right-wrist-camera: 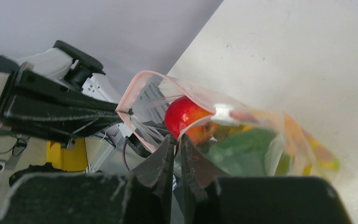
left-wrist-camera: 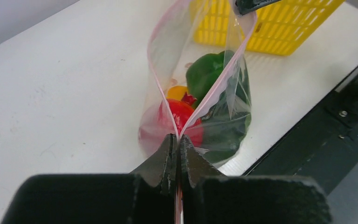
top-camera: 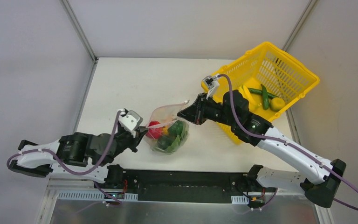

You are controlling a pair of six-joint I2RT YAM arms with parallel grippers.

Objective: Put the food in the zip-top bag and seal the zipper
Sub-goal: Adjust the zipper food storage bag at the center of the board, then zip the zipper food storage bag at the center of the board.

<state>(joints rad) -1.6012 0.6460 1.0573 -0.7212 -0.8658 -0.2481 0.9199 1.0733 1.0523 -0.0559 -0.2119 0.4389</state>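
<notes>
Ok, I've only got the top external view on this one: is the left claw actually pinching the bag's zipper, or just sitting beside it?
Observer: Pinching. The left wrist view shows the left claw shut on the zipper, right where its two pink sides meet.
Operator: Is the mouth sealed beyond that point?
Observer: No. Past the pinch the two sides spread into an open loop over the red tomato and green bell pepper.
Operator: And the right claw?
Observer: Its wrist view shows the right claw with jaws almost together and the edge of the bag running into them. Whether they clamp it, I cannot tell.
</notes>
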